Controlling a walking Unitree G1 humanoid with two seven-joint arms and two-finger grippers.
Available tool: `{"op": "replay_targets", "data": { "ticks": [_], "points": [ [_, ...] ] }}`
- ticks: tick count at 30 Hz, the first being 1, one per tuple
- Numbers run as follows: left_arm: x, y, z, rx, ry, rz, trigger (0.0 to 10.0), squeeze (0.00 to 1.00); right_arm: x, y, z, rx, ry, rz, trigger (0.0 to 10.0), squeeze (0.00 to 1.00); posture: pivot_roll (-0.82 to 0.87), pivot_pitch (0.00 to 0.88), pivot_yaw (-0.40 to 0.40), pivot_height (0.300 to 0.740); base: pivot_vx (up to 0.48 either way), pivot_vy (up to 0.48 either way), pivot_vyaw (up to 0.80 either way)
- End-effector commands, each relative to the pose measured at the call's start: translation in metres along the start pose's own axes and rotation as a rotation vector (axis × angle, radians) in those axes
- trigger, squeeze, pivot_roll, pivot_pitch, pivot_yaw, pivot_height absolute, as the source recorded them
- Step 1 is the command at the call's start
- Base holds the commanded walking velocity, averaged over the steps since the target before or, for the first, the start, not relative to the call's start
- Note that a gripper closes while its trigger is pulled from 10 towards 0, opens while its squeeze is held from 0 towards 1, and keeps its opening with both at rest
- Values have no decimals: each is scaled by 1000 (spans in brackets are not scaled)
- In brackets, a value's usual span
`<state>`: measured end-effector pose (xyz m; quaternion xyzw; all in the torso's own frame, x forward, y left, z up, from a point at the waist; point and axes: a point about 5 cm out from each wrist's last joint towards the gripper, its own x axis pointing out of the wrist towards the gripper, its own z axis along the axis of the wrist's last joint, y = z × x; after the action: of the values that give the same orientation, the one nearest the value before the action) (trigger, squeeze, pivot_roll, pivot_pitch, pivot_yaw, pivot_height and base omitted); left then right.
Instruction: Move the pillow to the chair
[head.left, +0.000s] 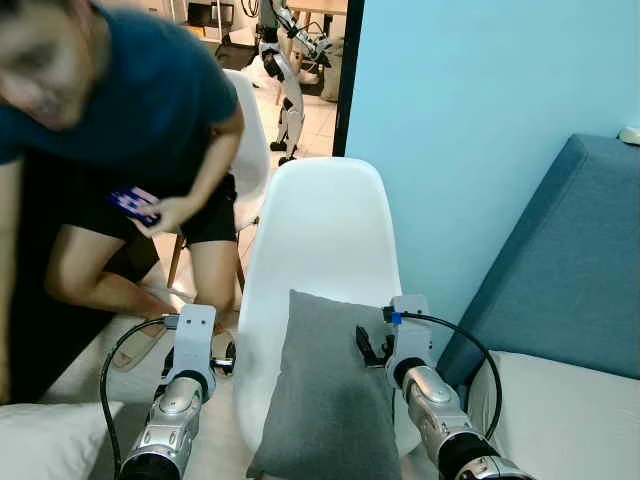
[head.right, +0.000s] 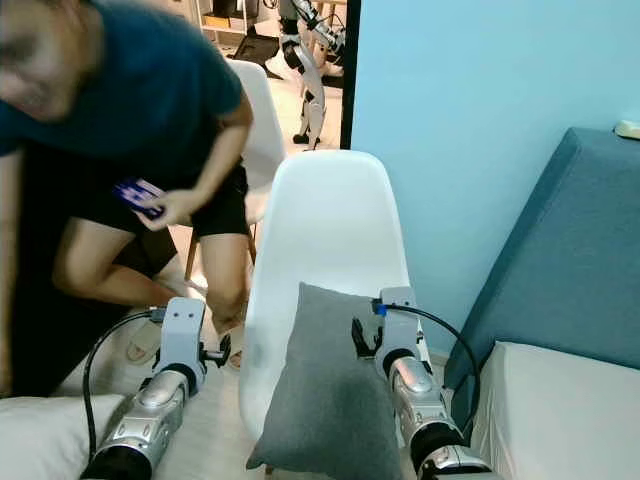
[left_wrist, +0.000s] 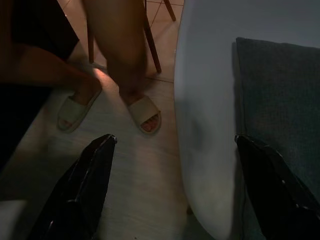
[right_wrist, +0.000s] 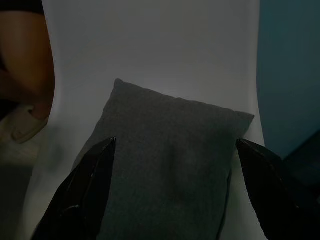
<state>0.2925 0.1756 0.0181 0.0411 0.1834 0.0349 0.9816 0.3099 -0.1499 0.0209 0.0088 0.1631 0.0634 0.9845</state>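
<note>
A grey pillow is sitting on the seat of a white chair, standing on edge and leaning back against the chair's backrest. The chair is standing in front of a light blue wall, with a blue sofa just beside it on the robot's right and a white cushion lying on that sofa. The right gripper is hovering just in front of the pillow, its two black fingers spreading wide on either side of the pillow's face and not gripping it; whether they are brushing the fabric is hard to tell. The left gripper is hanging out to the left of the chair, above the pale floor, with its fingers also spreading wide apart and holding nothing; one finger is lining up with the chair's edge and the pillow's side. To the robot's left, a person in a dark blue shirt and black shorts is bending forward, holding a small dark object in one hand and wearing pale slippers. A second white chair is standing behind the person. Part of a white pillow is lying at the lower left.
</note>
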Motion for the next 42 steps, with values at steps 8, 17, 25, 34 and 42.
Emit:
{"op": "replay_targets", "data": {
  "ticks": [8,17,25,34,42],
  "points": [
    [0,-3,-3,38,4,-18,10000,0,-1,-4,-1,9,3,-18,10000,0,-23,29,-34,740,0,0,0],
    [0,-4,-3,40,3,-23,10000,0,-1,-5,-1,6,4,-22,10000,0,-24,29,-34,740,0,0,0],
    [0,-5,-4,40,-1,-31,10000,0,-1,-3,-3,3,10,-14,10000,0,-24,32,-34,740,0,0,0],
    [-1,-7,-6,48,5,-55,10000,0,-2,-4,-4,5,13,-23,10000,0,-29,33,-33,740,0,0,0],
    [-1,-8,-7,68,-1,-55,10000,0,-3,-7,-4,8,13,-34,10000,0,-32,39,-31,740,0,0,0]
  ]
}}
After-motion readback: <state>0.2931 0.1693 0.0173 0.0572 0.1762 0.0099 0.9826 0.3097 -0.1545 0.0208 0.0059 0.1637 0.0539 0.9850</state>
